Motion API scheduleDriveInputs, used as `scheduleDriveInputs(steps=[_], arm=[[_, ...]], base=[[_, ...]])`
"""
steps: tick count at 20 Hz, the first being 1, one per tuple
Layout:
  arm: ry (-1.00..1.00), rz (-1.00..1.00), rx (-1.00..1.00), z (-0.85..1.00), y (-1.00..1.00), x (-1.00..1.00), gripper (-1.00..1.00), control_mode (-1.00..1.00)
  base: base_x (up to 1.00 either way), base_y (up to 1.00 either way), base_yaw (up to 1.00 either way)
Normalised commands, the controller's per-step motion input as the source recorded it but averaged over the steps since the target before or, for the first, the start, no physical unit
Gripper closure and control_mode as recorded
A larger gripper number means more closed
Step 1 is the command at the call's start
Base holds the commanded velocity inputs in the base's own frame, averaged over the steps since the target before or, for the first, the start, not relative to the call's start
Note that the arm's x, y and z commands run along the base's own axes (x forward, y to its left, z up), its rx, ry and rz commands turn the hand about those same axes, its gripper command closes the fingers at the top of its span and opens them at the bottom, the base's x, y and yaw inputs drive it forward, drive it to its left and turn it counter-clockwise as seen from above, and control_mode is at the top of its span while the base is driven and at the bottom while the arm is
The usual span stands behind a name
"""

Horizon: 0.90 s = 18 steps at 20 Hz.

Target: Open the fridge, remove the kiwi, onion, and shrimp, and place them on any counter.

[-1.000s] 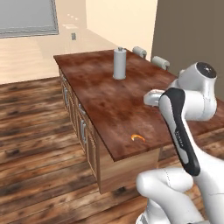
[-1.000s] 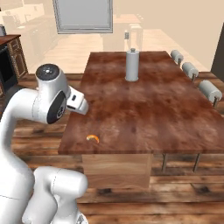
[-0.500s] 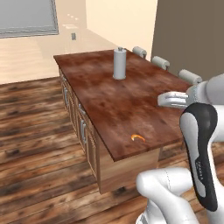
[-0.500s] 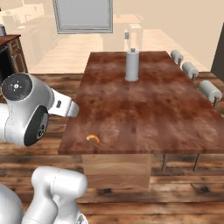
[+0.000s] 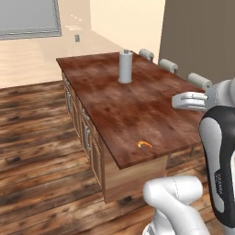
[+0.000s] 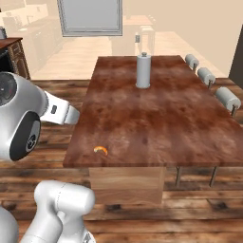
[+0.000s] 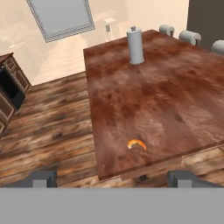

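A small orange shrimp point(image 5: 144, 144) point(image 6: 100, 150) point(image 7: 137, 145) lies on the counter point(image 5: 114, 105) point(image 6: 161, 118) point(image 7: 157, 100), close to the near end of its dark reddish-brown top. My gripper point(image 7: 113, 178) hangs above and short of that end, looking down at the shrimp. Its two fingertips point(image 7: 43, 177) stand wide apart with nothing between them, so it is open. The fridge, the kiwi and the onion are out of view.
A grey upright cylinder point(image 5: 125, 67) point(image 6: 143, 70) point(image 7: 135, 45) stands mid-counter toward the far end. White stools point(image 5: 167, 65) point(image 6: 206, 75) line the counter's far side. Dark cabinets point(image 7: 11, 87) stand to the left across the wooden floor.
The arm has swung outward and nearer the base cameras, to the right in the left view and to the left in the right view. The shrimp has stayed put.
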Motion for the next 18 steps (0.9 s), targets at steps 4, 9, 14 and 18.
scheduleDriveInputs(steps=[4, 9, 14, 18], arm=[[0.13, 0.00, -0.06, -0.07, 0.00, 0.00, -1.00, -1.00], [0.01, 0.00, 0.00, -0.05, 0.00, 0.00, -1.00, -1.00], [0.02, 0.00, 0.00, -0.02, 0.00, 0.00, -1.00, -1.00], [0.02, 0.00, 0.00, -0.05, 0.00, 0.00, -1.00, -1.00]], base=[[0.00, 0.00, 0.00], [0.00, 0.00, 0.00], [0.00, 0.00, 0.00], [0.00, 0.00, 0.00]])
